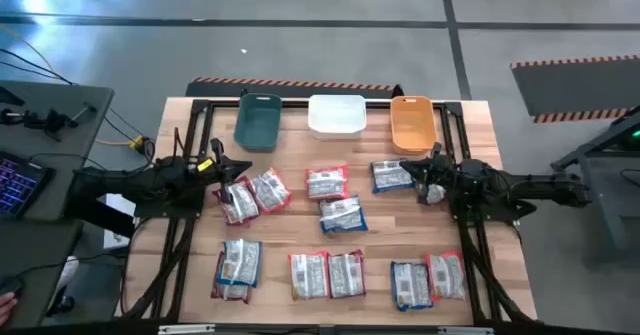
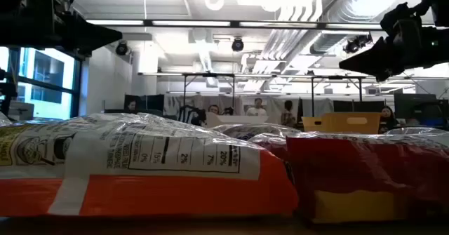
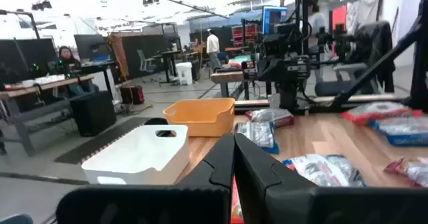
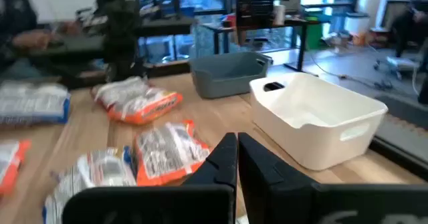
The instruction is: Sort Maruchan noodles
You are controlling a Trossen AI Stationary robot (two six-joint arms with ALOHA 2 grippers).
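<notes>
Silvery back of nearest noodle packet [image 2: 140, 158], low view: nutrition panel, readable figures "15%", "0%", "2%", "7%", "20%". Other print on it illegible.

I'm looking into a big open robotics lab or workshop, not anyone's home. Overhead run exposed pipes and ducts [image 2: 309, 10] with strip lighting, all painted white. The floor is bare grey concrete with hazard-striped tape [image 1: 290, 82] marking off zones around my wooden table [image 1: 390, 250]. Beyond it stand rows of workbenches [image 3: 40, 87], monitors [image 3: 90, 47] and black metal rig frames [image 2: 210, 88] (more stations like mine, it appears). Several people [image 2: 256, 107] sit or stand at desks in the background. A backlit keyboard [image 1: 18, 183] and trailing cables [image 1: 125, 135] sit beside the table.
</notes>
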